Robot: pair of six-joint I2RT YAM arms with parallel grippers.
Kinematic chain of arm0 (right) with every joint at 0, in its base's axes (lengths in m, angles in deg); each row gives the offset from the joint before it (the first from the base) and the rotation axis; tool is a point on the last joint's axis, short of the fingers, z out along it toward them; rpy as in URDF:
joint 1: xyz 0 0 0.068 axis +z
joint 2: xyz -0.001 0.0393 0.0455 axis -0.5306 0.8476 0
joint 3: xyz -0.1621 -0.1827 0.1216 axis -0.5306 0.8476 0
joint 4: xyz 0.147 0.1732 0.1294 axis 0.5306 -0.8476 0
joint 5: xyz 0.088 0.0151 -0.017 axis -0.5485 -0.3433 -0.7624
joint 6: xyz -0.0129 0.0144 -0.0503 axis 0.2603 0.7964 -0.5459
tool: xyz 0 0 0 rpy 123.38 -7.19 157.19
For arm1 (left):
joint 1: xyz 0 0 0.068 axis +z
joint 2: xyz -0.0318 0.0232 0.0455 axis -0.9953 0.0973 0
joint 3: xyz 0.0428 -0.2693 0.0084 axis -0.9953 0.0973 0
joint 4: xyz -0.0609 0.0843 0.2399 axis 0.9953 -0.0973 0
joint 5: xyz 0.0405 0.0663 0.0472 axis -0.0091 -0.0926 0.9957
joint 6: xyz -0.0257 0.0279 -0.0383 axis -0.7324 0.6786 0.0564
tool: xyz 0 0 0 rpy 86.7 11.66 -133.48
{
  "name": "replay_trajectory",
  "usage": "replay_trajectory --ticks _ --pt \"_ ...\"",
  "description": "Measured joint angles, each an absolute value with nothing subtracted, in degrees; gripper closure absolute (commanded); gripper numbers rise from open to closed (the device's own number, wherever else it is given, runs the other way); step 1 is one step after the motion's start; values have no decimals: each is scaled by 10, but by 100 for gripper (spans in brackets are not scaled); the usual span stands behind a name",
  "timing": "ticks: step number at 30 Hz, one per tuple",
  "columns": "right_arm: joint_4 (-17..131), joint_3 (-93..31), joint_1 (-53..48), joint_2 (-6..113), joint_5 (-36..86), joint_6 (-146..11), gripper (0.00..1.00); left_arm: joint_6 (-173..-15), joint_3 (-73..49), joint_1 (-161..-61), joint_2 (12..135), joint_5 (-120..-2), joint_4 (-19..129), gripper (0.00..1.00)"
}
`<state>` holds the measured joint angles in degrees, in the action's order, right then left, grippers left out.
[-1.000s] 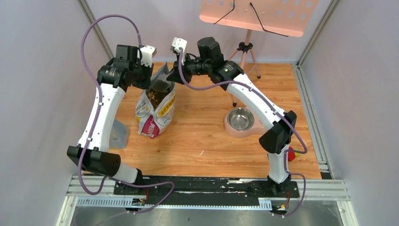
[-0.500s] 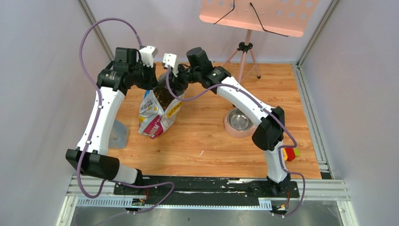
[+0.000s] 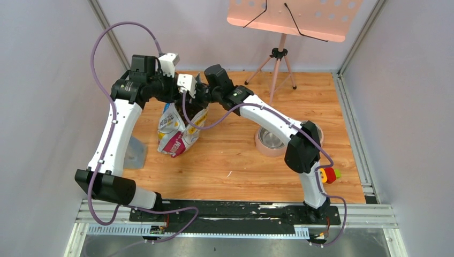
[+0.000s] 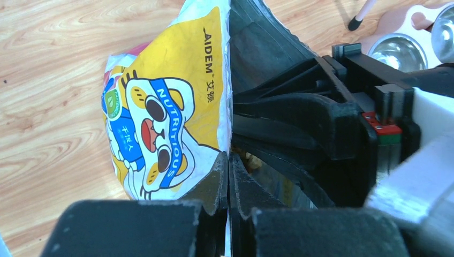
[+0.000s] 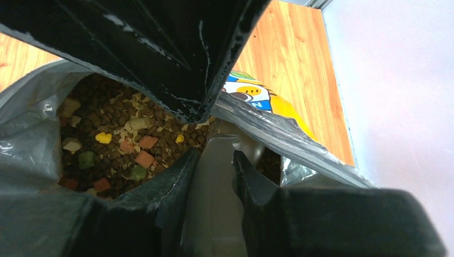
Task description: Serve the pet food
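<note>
Kibble (image 5: 115,131) in bag (image 3: 174,131), below right end effector (image 5: 216,155)

Small dry brown kibble pellets (image 5: 115,115), loose mass w/ orange, yellow, green bits. Inside open white-yellow-magenta printed bag (image 3: 174,131), 9 o'clock on wooden table (image 3: 230,160).

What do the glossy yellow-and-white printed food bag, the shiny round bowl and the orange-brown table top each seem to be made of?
The glossy yellow-and-white printed food bag: plastic film, probably foil-lined; it creases softly and its inside is silvery grey.
The shiny round bowl: polished metal, likely steel; mirror-like.
The orange-brown table top: wood or wood-look laminate; grain lines, faint sheen.
</note>
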<state>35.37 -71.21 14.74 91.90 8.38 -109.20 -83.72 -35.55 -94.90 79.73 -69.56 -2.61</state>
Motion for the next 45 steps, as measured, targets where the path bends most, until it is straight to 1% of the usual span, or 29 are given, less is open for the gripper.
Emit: replay_trajectory --ticks 14,18,22,30,37,42,45 --pt "319 -691 143 921 37 -1097 100 -843 -357 -952 797 -686 -20 100" --pt "314 -700 139 924 31 -1061 100 -849 -357 -954 798 -681 -19 100" --pt "304 -738 130 945 28 -981 100 -849 -357 -954 799 -680 -18 100" --pt "264 -847 94 1009 14 -751 100 -843 -357 -954 801 -677 -19 100" --pt "256 -841 79 1012 -64 -606 100 -836 -357 -954 801 -677 -16 100" --pt "279 -841 54 1019 -132 -506 100 -835 -357 -955 801 -677 -15 100" --pt "290 -841 41 1021 -149 -447 100 -835 -357 -956 804 -678 -12 100"
